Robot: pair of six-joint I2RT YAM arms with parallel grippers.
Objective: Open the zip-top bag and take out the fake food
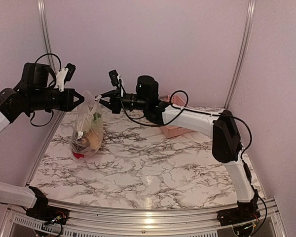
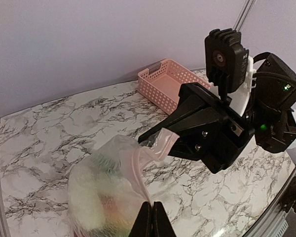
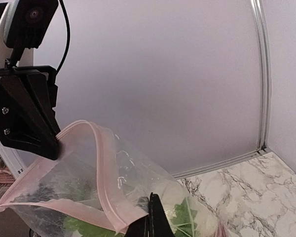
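The clear zip-top bag (image 1: pixel 87 126) hangs upright between both grippers at the back left, its bottom at the marble table. Fake food fills its lower part: a red piece (image 1: pixel 79 154), a yellowish piece (image 1: pixel 92 140) and green leaves (image 1: pixel 96 117). My left gripper (image 1: pixel 82 100) is shut on the bag's pink zip strip (image 2: pixel 138 168), seen at the bottom of the left wrist view (image 2: pixel 152 219). My right gripper (image 1: pixel 101 97) is shut on the opposite lip, seen in the right wrist view (image 3: pixel 153 217). The mouth (image 3: pixel 96 163) is pulled partly apart. Green leaves (image 3: pixel 183 216) show through the plastic.
A pink slatted basket (image 2: pixel 167 81) stands on the table at the back, behind the right arm; it also shows in the top view (image 1: pixel 175 129). Lilac walls with metal corner posts (image 1: pixel 240 54) close the back and sides. The marble table (image 1: pixel 153 168) spreads in front.
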